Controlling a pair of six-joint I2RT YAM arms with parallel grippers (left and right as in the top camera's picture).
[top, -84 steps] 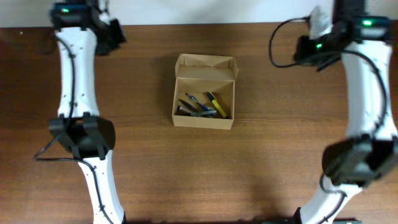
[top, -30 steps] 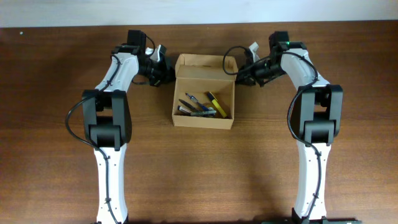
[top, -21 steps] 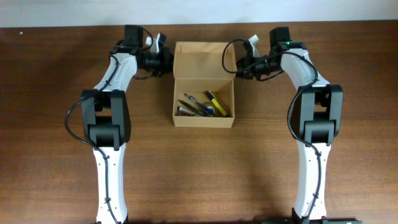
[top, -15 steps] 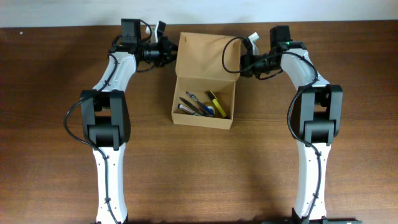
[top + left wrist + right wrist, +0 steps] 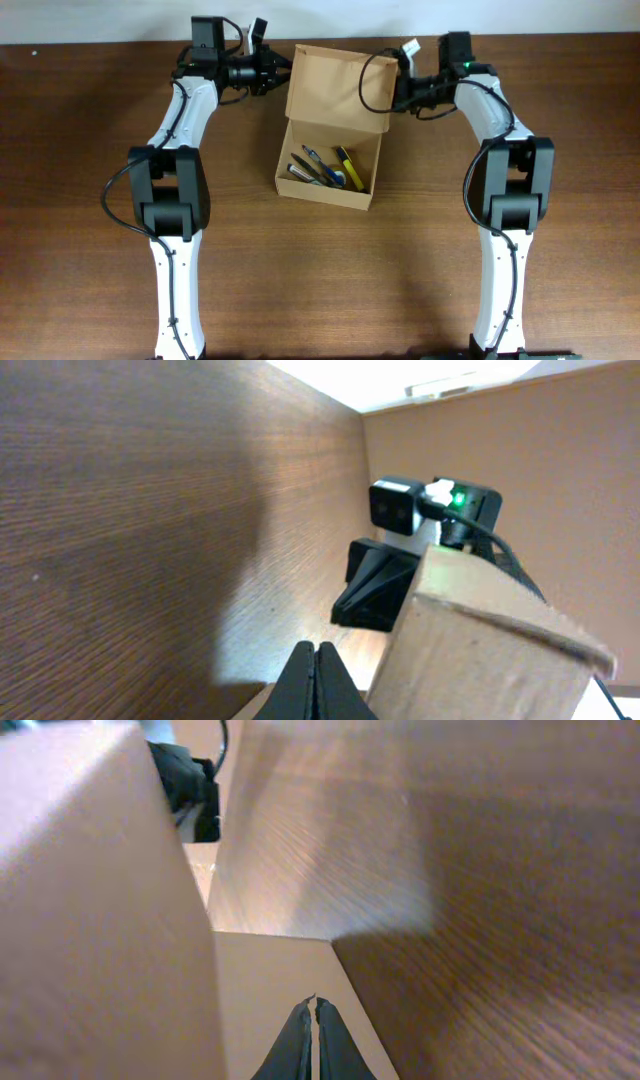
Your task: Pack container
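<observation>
**Item 1: container**. Small tan cardboard box, plain. It sits on the table at mid-width, in the far half, turned slightly off square. The body is open at the top. The hinged lid is raised at the far edge, with its broad plain face showing to the overhead view.

**Item 2: contents.** A small cluster of pens lies on the box floor toward the near wall. 1 has a yellow barrel and at least 1 is blue. The exact count cannot be told.

**Item 3: left claw**. At the left end of the lid, touching or just beside it. The left wrist view shows the 2 dark fingers of this claw pressed together with only a hairline between them. Whether any cardboard is caught there cannot be told. The lid fills the lower right of that view, and a black unit with a green light shows beyond it.

**Item 4: right claw**. At the right end of the lid, about midway up its right edge. In the right wrist view this claw is likewise narrowed to a sliver. Tan cardboard lies to its left and beneath it, and bare table lies to its right. Whether it grips the lid cannot be told.

**Item 5: arms.** 2 in all, white with black joints. Each reaches from the near edge to the far side of the table.
</observation>
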